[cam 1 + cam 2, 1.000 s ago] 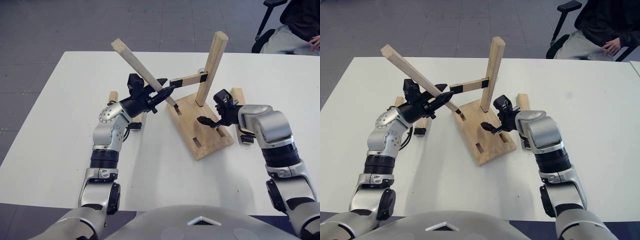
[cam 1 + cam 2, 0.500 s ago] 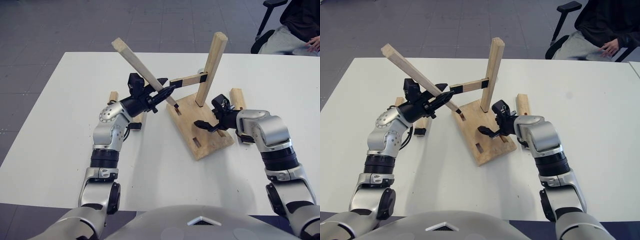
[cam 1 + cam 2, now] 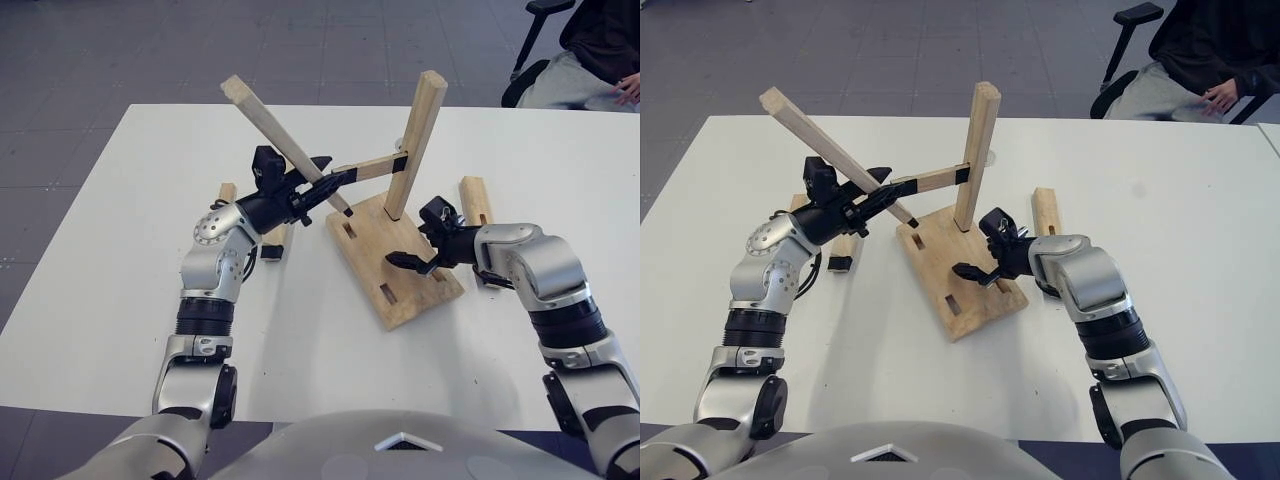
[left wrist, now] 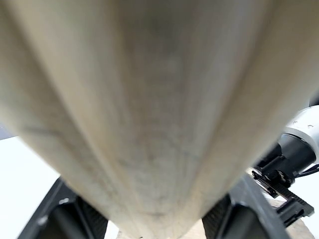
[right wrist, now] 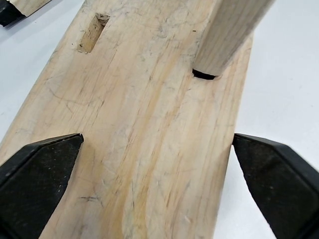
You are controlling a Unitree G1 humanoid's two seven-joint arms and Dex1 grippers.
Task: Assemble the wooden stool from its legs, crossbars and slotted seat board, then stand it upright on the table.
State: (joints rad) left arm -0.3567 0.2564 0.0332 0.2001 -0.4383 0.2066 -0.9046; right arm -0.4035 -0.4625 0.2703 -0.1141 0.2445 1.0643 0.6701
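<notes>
While upright leg (image 3: 415,140) stands slotted, tilted leg (image 3: 275,131) leans.

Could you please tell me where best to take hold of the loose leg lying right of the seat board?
Probably its far half, from above, closing across the narrow width: the loose leg lies flat on the table, and the right arm covers its near end.

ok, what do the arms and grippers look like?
Both the left arm and right arm: rounded silver-grey shells, black joint bands. Black cable loops by the left wrist. The left gripper and right gripper are black, each with two tapered, pointed fingers.
</notes>
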